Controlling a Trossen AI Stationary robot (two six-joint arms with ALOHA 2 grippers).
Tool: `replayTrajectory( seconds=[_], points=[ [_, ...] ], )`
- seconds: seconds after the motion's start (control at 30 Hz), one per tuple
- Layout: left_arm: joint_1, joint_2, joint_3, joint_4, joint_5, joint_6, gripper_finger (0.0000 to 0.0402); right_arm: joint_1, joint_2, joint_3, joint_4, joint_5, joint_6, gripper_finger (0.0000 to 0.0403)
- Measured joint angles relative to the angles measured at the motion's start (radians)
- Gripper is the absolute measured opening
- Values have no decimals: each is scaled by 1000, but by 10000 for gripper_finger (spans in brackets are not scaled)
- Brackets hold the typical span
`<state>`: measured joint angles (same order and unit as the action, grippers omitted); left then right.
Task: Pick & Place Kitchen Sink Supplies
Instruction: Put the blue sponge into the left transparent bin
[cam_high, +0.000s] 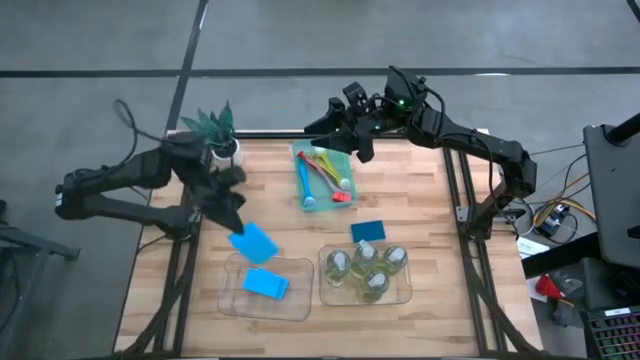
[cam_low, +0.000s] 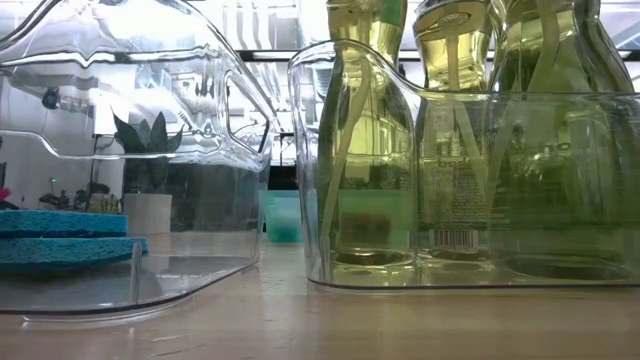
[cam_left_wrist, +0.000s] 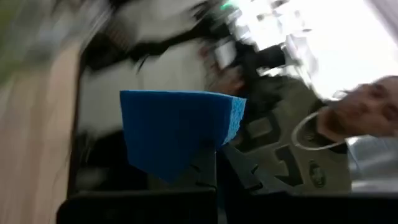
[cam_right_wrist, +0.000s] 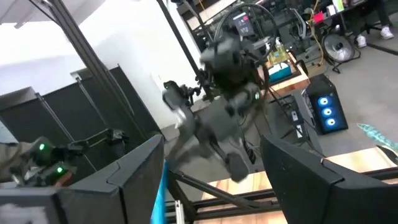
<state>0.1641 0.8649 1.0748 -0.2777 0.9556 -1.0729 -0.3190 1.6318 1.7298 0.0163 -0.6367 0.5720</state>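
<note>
We judge the step in hand to be carrying a flat blue rectangular sponge (cam_high: 253, 242) to the clear plastic bin on the near left (cam_high: 232, 300), where two other blue sponges (cam_high: 265, 285) already lie. The left gripper (cam_high: 232, 222) is clamped on the carried sponge, just beyond the bin's far rim. Next, the sponge needs lowering into that bin and the fingers parting. The right gripper (cam_high: 328, 120) hangs at the table's far edge by the green tray (cam_high: 297, 152) of brushes, fingers apart, holding nothing. A fourth sponge (cam_high: 368, 231) waits beside the bin of bottles (cam_high: 322, 285).
</note>
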Motion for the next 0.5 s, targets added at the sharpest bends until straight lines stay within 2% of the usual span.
replayTrajectory(
  seconds=[0.13, 0.3, 0.5],
  points=[
    [-55, 21, 0, -278, -30, 9, 0, 0, -1, 0, -6, 0, 0, 255],
    [-135, 59, 0, -573, -189, 5, 0, 2, -1, 0, -8, 0, -7, 251],
    [-238, 150, 0, -634, -329, -88, 0, 2, -1, 0, -10, -1, -12, 255]
  ],
)
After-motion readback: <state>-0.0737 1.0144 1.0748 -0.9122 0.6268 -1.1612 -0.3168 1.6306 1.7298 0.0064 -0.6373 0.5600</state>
